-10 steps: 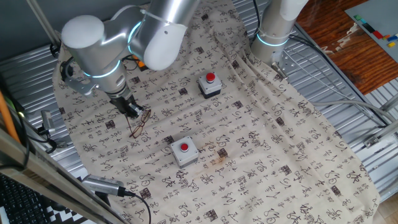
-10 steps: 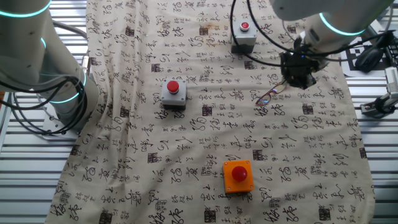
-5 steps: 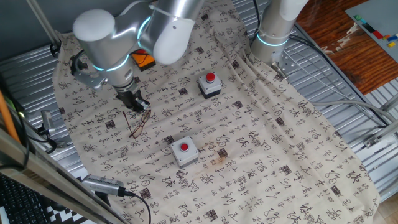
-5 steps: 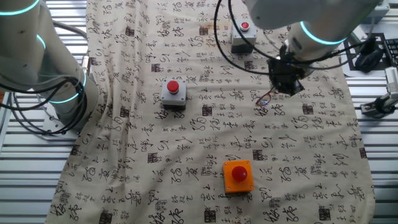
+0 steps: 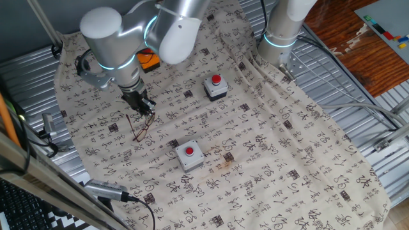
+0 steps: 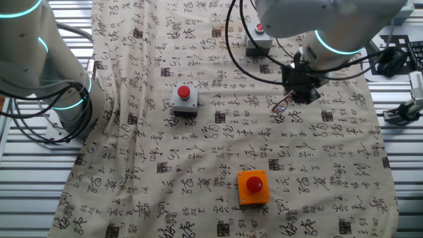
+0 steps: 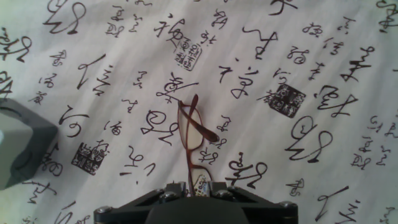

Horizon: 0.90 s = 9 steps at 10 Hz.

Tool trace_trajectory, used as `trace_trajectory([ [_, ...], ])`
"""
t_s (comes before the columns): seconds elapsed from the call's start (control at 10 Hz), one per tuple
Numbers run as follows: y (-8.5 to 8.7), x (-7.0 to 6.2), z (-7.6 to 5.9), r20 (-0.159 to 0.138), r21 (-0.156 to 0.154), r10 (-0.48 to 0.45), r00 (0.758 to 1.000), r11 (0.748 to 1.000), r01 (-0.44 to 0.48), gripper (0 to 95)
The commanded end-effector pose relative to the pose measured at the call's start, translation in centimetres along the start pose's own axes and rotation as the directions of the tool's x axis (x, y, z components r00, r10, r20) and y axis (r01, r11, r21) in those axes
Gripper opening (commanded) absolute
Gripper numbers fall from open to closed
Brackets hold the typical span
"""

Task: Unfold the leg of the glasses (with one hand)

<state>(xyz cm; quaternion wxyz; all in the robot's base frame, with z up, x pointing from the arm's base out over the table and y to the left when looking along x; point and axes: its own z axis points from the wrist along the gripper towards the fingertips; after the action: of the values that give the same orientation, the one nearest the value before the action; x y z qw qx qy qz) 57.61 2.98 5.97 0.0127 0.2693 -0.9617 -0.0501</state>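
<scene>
glasses (image 7: 194, 134) on cloth (image 5: 268, 147), between two button boxes (image 5: 215, 87) (image 5: 189, 155)

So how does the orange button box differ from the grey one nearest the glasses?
The orange button box has an orange body and sits apart near the cloth's edge; the grey button box has a grey body and sits close to the glasses and pincer. Both carry red buttons.

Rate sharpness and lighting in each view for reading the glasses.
Hand view: glasses sharp and evenly lit, gripper dark at the bottom edge. One fixed view: frame small and thin, hard to read. The other fixed view: mostly hidden beside the arm.
</scene>
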Motion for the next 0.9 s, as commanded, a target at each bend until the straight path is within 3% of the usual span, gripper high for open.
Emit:
trace_trajectory([
  [0.1,0.4,-0.4,0.4,0.003,-0.001,0.004,1.0,1.0,-0.004,19.0],
  [0.9,1.1,-1.5,2.3,0.033,0.017,-0.032,0.999,0.999,0.031,19.0],
])
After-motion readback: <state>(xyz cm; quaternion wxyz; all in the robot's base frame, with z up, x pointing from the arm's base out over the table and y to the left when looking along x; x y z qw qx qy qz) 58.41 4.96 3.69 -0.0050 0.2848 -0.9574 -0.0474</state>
